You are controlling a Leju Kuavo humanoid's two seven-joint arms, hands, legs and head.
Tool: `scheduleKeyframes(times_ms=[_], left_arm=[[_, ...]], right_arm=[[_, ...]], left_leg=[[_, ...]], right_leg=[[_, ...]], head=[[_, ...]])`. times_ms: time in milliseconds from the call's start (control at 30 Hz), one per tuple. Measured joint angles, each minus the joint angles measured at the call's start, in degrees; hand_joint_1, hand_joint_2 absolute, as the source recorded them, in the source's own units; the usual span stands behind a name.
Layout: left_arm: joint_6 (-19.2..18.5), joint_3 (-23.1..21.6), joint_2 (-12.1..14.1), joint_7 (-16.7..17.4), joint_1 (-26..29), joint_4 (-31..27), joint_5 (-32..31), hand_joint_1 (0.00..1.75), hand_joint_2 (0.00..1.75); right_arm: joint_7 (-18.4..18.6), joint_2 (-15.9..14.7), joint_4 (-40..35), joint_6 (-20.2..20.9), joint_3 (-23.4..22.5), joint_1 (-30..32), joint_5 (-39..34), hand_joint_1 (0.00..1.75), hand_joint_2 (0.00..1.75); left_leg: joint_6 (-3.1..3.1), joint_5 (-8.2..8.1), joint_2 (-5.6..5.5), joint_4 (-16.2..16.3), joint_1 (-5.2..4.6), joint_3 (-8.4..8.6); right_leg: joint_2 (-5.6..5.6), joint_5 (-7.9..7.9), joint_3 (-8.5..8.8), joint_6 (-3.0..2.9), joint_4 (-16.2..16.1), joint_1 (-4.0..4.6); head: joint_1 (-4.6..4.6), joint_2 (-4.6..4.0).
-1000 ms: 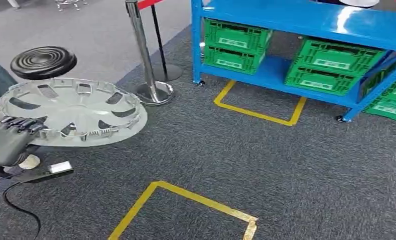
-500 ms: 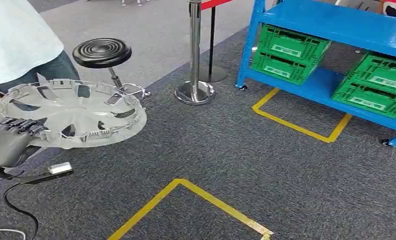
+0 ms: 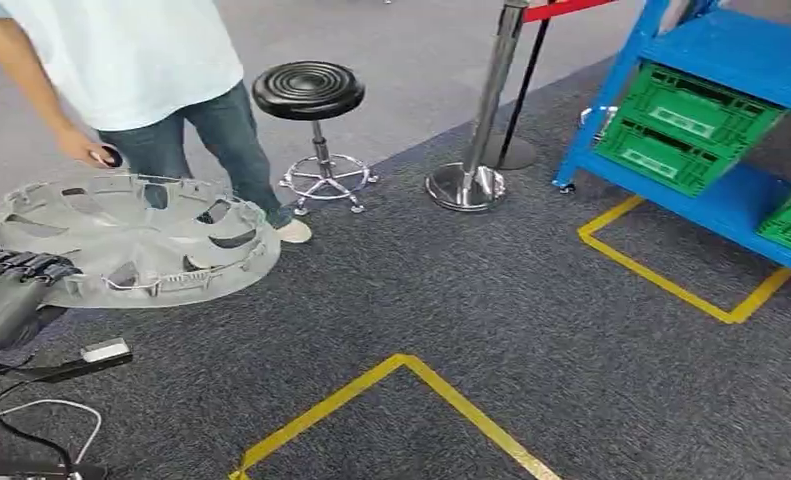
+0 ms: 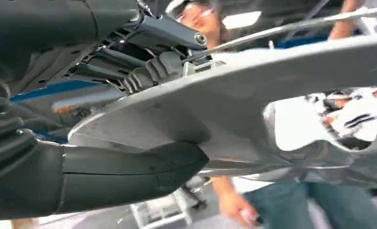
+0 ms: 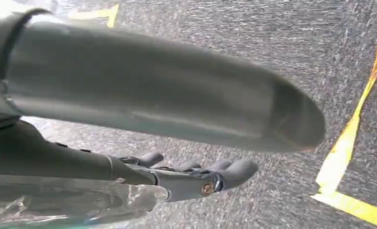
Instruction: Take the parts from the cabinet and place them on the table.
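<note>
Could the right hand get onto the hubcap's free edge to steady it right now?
Probably yes. The left hand grips the hubcap at its near rim only. The right hand hangs over carpet, holding nothing, but the person stands close beyond the far rim.

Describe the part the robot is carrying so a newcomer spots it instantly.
Start at the blue cabinet on the right, then cross the grey carpet to the far left. There the left hand grips a hubcap: a big silver disc with cut-out slots, unlike the small black stool behind it.

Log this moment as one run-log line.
left hand: holds hubcap by rim | right hand: open, holds nothing | person: beside hubcap | table: unseen
</note>
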Motion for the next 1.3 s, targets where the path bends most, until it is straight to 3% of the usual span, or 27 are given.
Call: scheduleKeyframes(times_ms=[33,67,100,167,200,233,300,333,367,400,467,533,600,667,733,767,833,867,900,933,1033,1067,1100,1133,1200,1233,1300], left_arm=[[0.02,0.33,0.22,-0.07,0.18,0.13,0.11,1.75,1.75],[0.07,0.63,0.35,-0.28,0.32,0.17,0.20,1.75,1.75],[0.09,0.68,0.35,-0.37,0.33,0.28,0.22,1.75,1.75],[0.46,0.68,0.28,-0.59,0.44,0.54,0.30,1.75,1.75],[0.61,0.70,0.24,-0.85,0.52,0.74,0.31,1.75,1.75],[0.79,0.72,0.20,-1.05,0.58,1.05,0.37,1.75,1.75],[0.90,0.76,0.17,-1.44,0.66,1.57,0.41,1.75,1.75],[0.90,0.83,0.15,-1.53,0.67,1.77,0.41,1.75,1.75],[0.92,0.92,0.11,-1.57,0.67,1.97,0.41,1.75,1.75],[0.94,0.96,0.07,-1.57,0.60,2.16,0.41,1.75,1.75],[0.92,1.09,0.07,-1.57,0.62,2.49,0.28,1.75,1.75],[0.68,1.31,0.22,-1.57,0.68,2.75,0.26,1.75,1.75],[0.33,1.35,0.13,-1.60,0.44,2.97,0.24,1.75,1.75],[0.15,1.31,0.02,-1.60,0.34,3.10,0.24,1.75,1.75],[0.07,1.31,-0.02,-1.57,0.34,3.28,0.24,1.75,1.75],[0.00,1.31,-0.02,-1.57,0.34,3.43,0.22,1.75,1.75],[-0.20,1.31,0.00,-1.55,0.32,3.56,0.20,1.75,1.75],[-0.31,1.33,0.04,-1.55,0.25,3.56,0.20,1.75,1.75],[-0.48,1.33,-0.02,-1.53,-0.07,3.58,0.22,1.75,1.75],[-0.74,1.31,-0.07,-1.49,-0.17,3.58,0.26,1.75,1.75],[-1.62,1.37,0.00,-1.27,-0.20,3.58,0.26,1.75,1.75],[-1.79,1.44,0.07,-1.18,-0.23,3.58,0.26,1.75,1.75],[-1.92,1.53,0.09,-1.16,-0.56,3.58,0.26,1.75,1.75],[-2.10,1.51,0.04,-1.11,-0.79,3.58,0.28,1.75,1.75],[-2.62,1.46,0.00,-1.09,-0.97,3.58,0.37,1.75,1.75],[-2.95,1.46,-0.02,-1.05,-1.15,3.58,0.39,1.75,1.75],[-3.61,1.46,-0.02,-1.05,-1.30,3.58,0.46,1.75,1.75]], right_arm=[[0.00,0.15,-0.02,0.02,0.00,-0.08,0.00,0.00,0.00],[0.07,0.22,-0.04,0.02,0.00,0.03,-0.02,0.00,0.00],[0.06,0.35,-0.04,0.02,0.00,0.08,0.00,0.00,0.00],[0.15,0.63,-0.04,0.20,0.02,0.28,0.00,0.00,0.00],[0.17,0.72,-0.04,0.33,0.02,0.41,0.00,0.00,0.00],[0.22,0.81,-0.04,0.39,0.04,0.41,0.04,0.00,0.00],[0.50,0.94,-0.04,0.39,0.07,0.36,0.13,0.00,0.00],[0.55,0.96,-0.04,0.37,0.07,0.30,0.20,0.00,0.00],[0.61,1.01,-0.04,0.37,0.07,0.29,0.28,0.00,0.00],[0.63,1.03,-0.04,0.35,0.09,0.31,0.33,0.00,0.00],[0.70,1.07,-0.04,0.35,0.09,0.12,0.46,0.00,0.00],[0.70,1.14,-0.04,0.35,0.09,-0.02,0.55,0.00,0.00],[0.68,1.16,-0.04,0.31,0.11,-0.07,0.63,0.00,0.00],[0.70,1.16,-0.04,0.31,0.11,0.10,0.66,0.00,0.00],[0.70,1.16,-0.04,0.33,0.13,0.19,0.70,0.00,0.00],[0.68,1.16,-0.04,0.33,0.13,0.15,0.70,0.00,0.00],[0.68,1.16,-0.04,0.33,0.15,0.04,0.83,0.00,0.00],[0.68,1.16,-0.04,0.33,0.15,0.03,0.87,0.00,0.00],[0.68,1.07,-0.04,0.31,0.15,0.12,0.92,0.00,0.00],[0.68,1.07,-0.04,0.22,0.17,0.09,1.01,0.00,0.00],[0.50,1.07,-0.04,0.04,0.22,-0.22,1.42,0.00,0.00],[0.46,1.05,-0.07,0.00,0.22,-0.33,1.57,0.00,0.00],[0.35,1.05,-0.07,-0.11,0.22,-0.27,1.62,0.00,0.00],[0.15,1.05,-0.07,-0.20,0.24,-0.28,1.71,0.00,0.00],[0.15,1.05,-0.07,-0.20,0.24,-0.12,1.86,0.00,0.00],[0.11,1.05,-0.07,-0.20,0.26,-0.03,1.88,0.00,0.00],[0.02,1.05,-0.07,-0.20,0.31,-0.02,1.92,0.00,0.00]], left_leg=[[0.62,0.18,-0.77,-0.16,0.20,0.09],[1.00,0.17,-1.25,-0.16,0.18,0.12],[1.36,0.12,-1.89,-0.16,0.14,0.11],[1.85,0.00,-3.25,-0.15,-0.16,0.08],[1.97,-0.05,-4.07,-0.14,-0.38,0.11],[1.98,-0.05,-4.94,-0.14,-0.55,0.14],[1.98,-0.05,-6.66,-0.11,-0.76,0.29],[1.97,-0.05,-7.50,-0.10,-0.79,0.40],[1.93,-0.03,-8.23,-0.10,-0.72,0.40],[1.65,-0.04,-8.82,0.17,-1.04,0.17],[0.92,0.37,-10.12,-0.09,-0.50,-0.19],[0.16,0.80,-10.95,-0.28,-0.30,-0.36],[-0.33,-1.68,-4.48,2.69,-0.91,-1.73],[-0.81,-6.09,-2.87,11.74,-0.66,-5.99],[-1.10,-7.29,-2.67,16.91,-0.45,-8.40],[-1.20,-6.04,-2.61,15.78,-0.36,-7.69],[-1.20,-1.36,-1.38,6.78,-0.27,-2.83],[-1.18,0.23,0.79,2.08,-0.34,-0.03],[-1.18,-0.61,3.02,-0.17,-1.28,1.05],[0.03,-0.37,1.91,-0.36,-0.95,0.95],[1.15,-0.43,-0.36,-0.57,-1.16,0.81],[1.51,-0.26,-0.95,-0.76,-0.82,0.93],[1.89,-0.23,-1.49,-0.76,-0.77,0.91],[2.18,-0.26,-2.08,-0.76,-0.74,0.89],[2.38,-0.32,-3.58,-0.74,-0.82,0.89],[2.38,-0.32,-4.40,-0.73,-0.84,0.91],[2.36,-0.31,-6.12,-0.71,-0.80,1.02]], right_leg=[[0.85,-0.37,0.19,0.56,0.09,-0.42],[4.16,-1.73,-0.43,0.57,1.64,-0.61],[6.13,-3.92,-2.17,0.40,5.42,-0.53],[7.38,-7.87,-7.20,0.14,14.97,-0.25],[7.48,-8.66,-9.44,-0.06,18.54,-0.22],[7.51,-7.84,-10.42,-0.31,19.17,-0.15],[8.02,-2.78,-8.55,-1.02,12.91,0.02],[9.21,0.27,-6.34,-1.47,7.51,0.06],[11.69,2.15,-4.60,-1.76,3.27,0.04],[12.93,1.73,-4.30,-1.62,2.19,-0.12],[11.28,1.92,-3.71,-1.39,2.20,0.36],[9.95,2.56,-3.51,-2.09,1.55,0.20],[8.61,2.83,-3.13,-2.73,1.05,0.17],[7.05,2.73,-3.20,-2.89,1.05,0.25],[5.52,2.60,-3.18,-2.97,1.05,0.26],[4.79,2.50,-3.11,-2.89,1.05,0.25],[3.31,2.25,-2.86,-2.54,1.06,0.24],[2.68,2.06,-2.60,-2.24,1.06,0.25],[2.11,1.65,-2.63,-1.75,1.24,0.84],[1.56,1.44,-2.79,-1.54,1.23,1.01],[-0.72,1.01,-1.60,-0.94,0.80,0.94],[1.23,0.32,-2.07,-0.43,1.50,0.59],[4.70,-1.22,-3.02,-0.39,3.88,0.45],[6.52,-3.40,-4.99,-0.36,8.15,0.44],[7.55,-7.09,-10.02,-0.29,17.81,0.46],[7.56,-7.27,-11.43,-0.37,19.93,0.46],[7.70,-3.50,-10.38,-0.55,15.98,0.41]], head=[[0.07,0.00],[0.15,0.00],[0.28,0.00],[0.52,0.00],[0.55,0.00],[0.53,0.00],[0.53,0.00],[0.55,0.00],[0.55,0.00],[0.41,0.00],[0.46,0.00],[0.48,0.00],[0.02,0.00],[0.02,0.00],[0.04,0.00],[0.02,0.00],[0.04,0.00],[0.04,0.00],[-0.04,0.00],[0.09,0.00],[-0.07,0.00],[0.09,0.00],[0.26,0.00],[0.46,0.00],[0.50,0.00],[0.55,0.00],[0.55,0.00]])
